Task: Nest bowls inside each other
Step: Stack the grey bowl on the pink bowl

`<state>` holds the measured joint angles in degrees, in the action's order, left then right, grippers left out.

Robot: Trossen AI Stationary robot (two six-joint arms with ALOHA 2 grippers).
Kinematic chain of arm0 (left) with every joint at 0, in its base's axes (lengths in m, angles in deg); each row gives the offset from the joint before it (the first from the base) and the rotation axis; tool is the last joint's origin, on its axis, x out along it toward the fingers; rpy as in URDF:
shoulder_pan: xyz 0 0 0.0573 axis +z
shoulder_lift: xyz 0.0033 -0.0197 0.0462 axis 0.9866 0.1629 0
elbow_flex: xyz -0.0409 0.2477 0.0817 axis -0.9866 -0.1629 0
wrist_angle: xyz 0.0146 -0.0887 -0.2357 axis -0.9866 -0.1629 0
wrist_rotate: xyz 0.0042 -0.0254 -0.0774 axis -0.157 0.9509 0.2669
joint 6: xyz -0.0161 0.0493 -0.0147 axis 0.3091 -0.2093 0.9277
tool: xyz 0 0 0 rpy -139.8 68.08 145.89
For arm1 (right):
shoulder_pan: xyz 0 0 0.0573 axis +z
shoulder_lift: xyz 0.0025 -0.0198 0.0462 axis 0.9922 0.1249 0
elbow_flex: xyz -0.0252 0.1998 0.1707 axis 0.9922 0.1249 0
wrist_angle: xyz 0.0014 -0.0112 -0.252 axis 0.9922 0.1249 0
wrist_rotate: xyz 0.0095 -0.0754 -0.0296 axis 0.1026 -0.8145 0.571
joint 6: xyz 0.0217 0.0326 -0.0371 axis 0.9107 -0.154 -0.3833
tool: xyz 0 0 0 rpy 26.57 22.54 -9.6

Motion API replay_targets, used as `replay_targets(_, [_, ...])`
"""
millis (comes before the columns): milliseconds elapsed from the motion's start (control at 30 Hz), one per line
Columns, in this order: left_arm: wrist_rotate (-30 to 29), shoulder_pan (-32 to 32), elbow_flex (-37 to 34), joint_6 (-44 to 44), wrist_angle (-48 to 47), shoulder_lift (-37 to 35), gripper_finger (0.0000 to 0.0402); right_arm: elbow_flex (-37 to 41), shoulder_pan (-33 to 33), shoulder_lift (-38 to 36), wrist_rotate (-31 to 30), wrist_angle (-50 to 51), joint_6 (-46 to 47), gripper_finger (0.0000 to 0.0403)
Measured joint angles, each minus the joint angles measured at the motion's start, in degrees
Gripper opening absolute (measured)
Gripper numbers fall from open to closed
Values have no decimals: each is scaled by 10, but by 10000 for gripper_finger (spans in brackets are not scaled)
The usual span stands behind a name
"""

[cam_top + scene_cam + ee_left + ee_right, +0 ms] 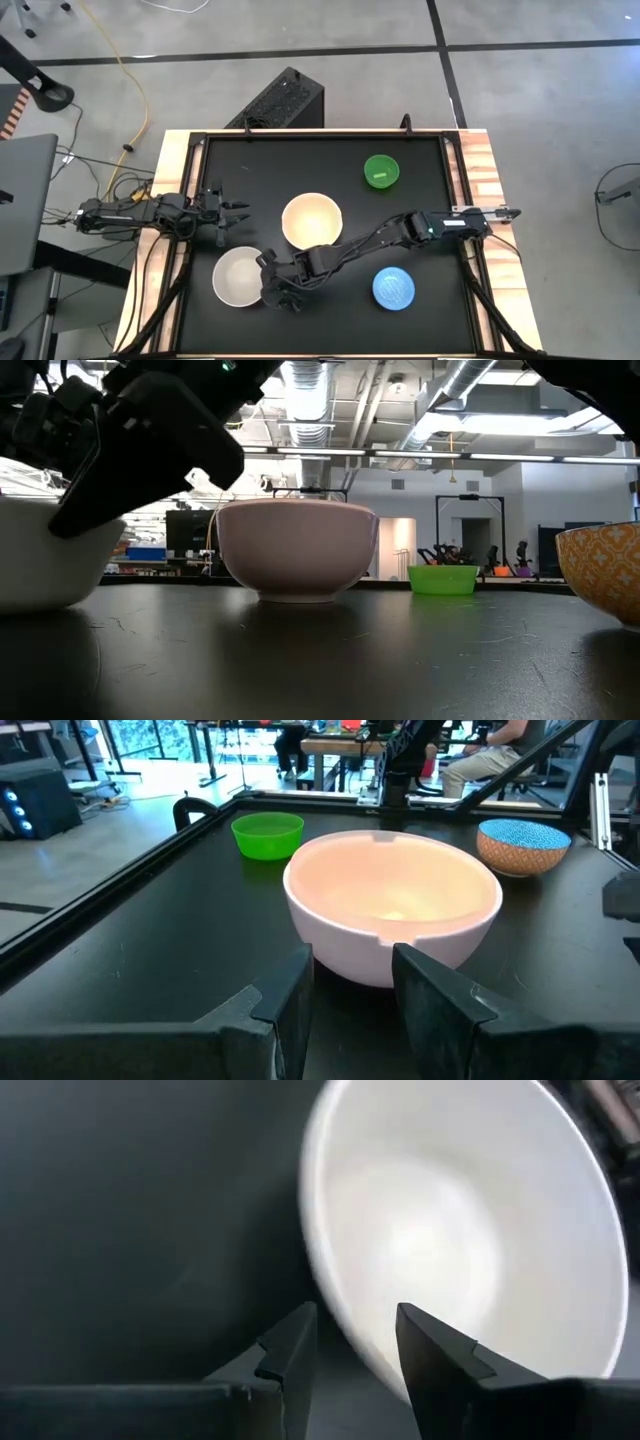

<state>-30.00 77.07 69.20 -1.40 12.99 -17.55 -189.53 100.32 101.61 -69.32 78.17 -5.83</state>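
Note:
A large white bowl [238,277] stands on its base at the near left of the black table. My right gripper [355,1325] reaches across from the right and slants down at the bowl's right rim [335,1305]. It is open, one finger outside the rim and one over the bowl's inside. The pink bowl [312,221] stands upright in the middle, the green bowl [381,171] at the far right and the blue bowl [393,289] at the near right. My left gripper [238,212] waits open at the left, pointing level at the pink bowl [392,900]. My right gripper has its fingers on either side of the white bowl's right rim [335,1305], coming slanting from above and from the table's right. Whether a finger touches the rim I cannot tell. The bowl rests on the table.
A raised dark frame [320,133] runs round the tabletop. My right arm [380,237] lies low across the table between the pink and blue bowls. Bare black surface shows in the far left part of the table [260,165].

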Motion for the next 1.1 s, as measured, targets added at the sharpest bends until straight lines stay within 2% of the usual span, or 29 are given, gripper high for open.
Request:
replay_targets(300, [0, 0, 0, 0, 0, 0, 128, 5, -7, 12, 3, -14, -87, 148])
replay_targets(400, [0, 0, 0, 0, 0, 0, 128, 6, -6, 27, 11, -16, -157, 116])
replay_targets(567, [1, 0, 0, 0, 0, 0, 128, 6, -2, 28, 13, -24, -222, 22])
replay_targets(733, [1, 0, 0, 0, 0, 0, 128, 7, 2, -7, 16, -17, -224, 18])
replay_targets(833, [1, 0, 0, 0, 0, 0, 128, 6, 9, -50, 45, 11, -196, 12])
replay_targets(933, [1, 0, 0, 0, 0, 0, 128, 6, 11, -95, 85, 64, -111, 9])
replay_targets(1100, [1, 0, 0, 0, 0, 0, 128, 6, 8, -163, 78, 168, 41, 9])
